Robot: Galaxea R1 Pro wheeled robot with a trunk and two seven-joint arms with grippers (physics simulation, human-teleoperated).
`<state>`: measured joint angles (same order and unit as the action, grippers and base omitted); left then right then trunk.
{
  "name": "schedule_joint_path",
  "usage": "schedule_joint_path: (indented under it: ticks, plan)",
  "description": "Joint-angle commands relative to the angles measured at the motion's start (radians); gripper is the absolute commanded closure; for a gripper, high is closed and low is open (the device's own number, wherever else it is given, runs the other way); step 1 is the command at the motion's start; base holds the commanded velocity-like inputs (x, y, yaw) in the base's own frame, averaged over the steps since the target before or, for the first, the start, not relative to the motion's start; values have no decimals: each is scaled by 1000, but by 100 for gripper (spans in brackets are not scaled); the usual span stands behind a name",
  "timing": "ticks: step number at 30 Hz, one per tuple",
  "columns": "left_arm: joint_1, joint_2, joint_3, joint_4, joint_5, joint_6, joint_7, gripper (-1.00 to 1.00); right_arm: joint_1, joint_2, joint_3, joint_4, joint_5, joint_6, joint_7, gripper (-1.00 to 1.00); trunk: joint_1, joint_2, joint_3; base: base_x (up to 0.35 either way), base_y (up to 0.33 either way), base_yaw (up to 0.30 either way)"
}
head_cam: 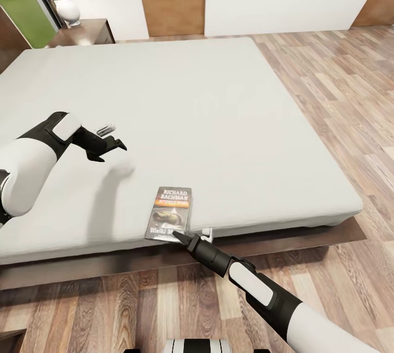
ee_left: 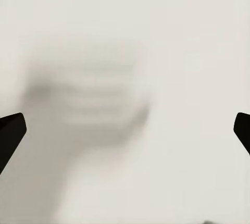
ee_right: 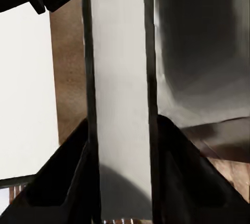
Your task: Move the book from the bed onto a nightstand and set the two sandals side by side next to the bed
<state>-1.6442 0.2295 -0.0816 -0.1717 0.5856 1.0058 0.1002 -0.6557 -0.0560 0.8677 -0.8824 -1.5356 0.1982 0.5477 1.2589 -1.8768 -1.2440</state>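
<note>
The book lies flat at the near edge of the bed, its cover facing up and its lower edge sticking out past the mattress. My right gripper reaches up from below and is shut on that overhanging edge. In the right wrist view the book's pale edge runs between both dark fingers and touches each of them. Further left, my left gripper hovers open over bare mattress, its fingertips wide apart with nothing between them. The sandals are out of view.
A dark-brown nightstand with a white lamp stands beyond the bed's far left corner. Wood-plank floor runs along the bed's right side and in front of the dark frame.
</note>
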Motion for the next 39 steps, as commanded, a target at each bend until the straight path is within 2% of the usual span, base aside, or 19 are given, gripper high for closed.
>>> schedule_joint_path:
  ticks: [1, 35, 39]
  plan:
    - [0, 1, -8, -2, 11, 4, 7, -100, -1, -1, 2, 0, -12, 6, 2, 100, 0, 0, -1, 0, 0, 0]
    - [0, 1, -9, 0, 8, 2, 9, -100, -1, -1, 2, 0, -12, 4, -1, 100, 0, 0, -1, 0, 0, 0]
    - [0, 1, -9, 0, 8, 3, 9, -100, -1, -1, 2, 0, -12, 5, 0, 100, -15, 28, 12, 0, 0, 0]
